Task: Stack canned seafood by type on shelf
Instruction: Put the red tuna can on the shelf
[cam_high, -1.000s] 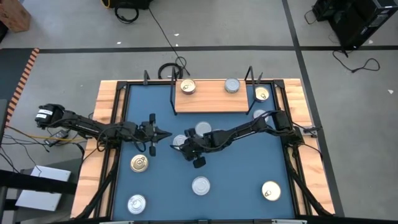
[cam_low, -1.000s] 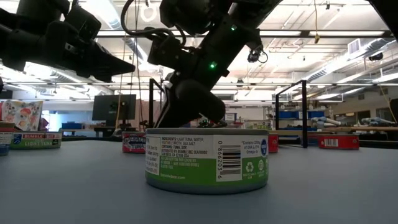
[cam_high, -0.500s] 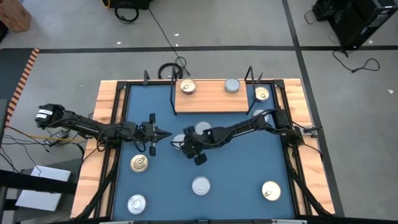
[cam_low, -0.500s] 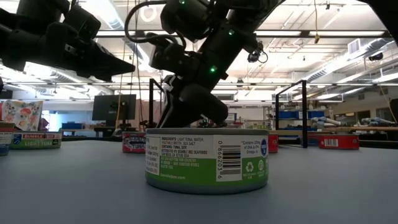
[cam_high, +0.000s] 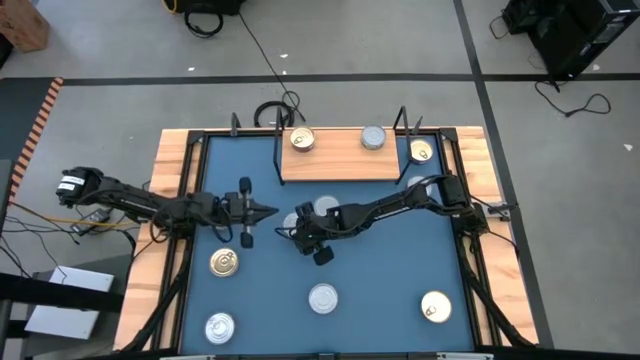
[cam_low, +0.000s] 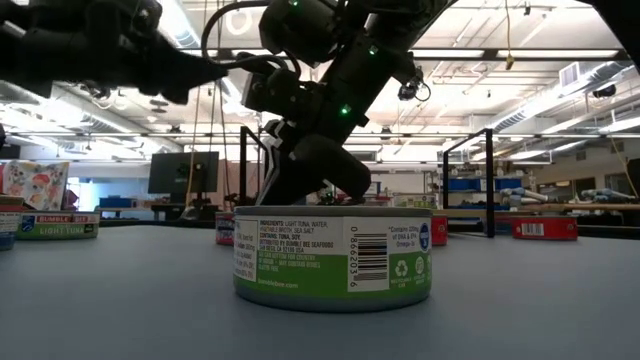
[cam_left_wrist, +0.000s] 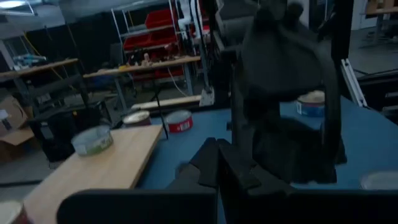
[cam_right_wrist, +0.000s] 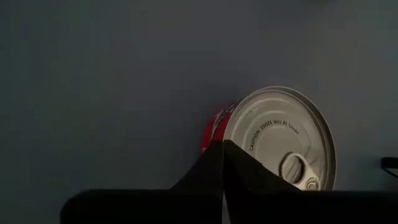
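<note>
One red-sided tin (cam_right_wrist: 273, 140) lies just beyond the right hand (cam_right_wrist: 222, 163).

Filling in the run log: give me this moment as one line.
right gripper: over red-sided tin, fingers shut | left gripper: hovering mid-table, shut | shelf: two tins on it

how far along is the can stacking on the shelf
Early stage. Done: the shelf holds two single tins, a gold-lidded tin and a silver-lidded tin; nothing is stacked. In hand: the right gripper, fingers together, hovers over a red-sided tin without gripping it. The left gripper waits nearby, shut. Left: the loose tins, such as a green-labelled tin.
</note>
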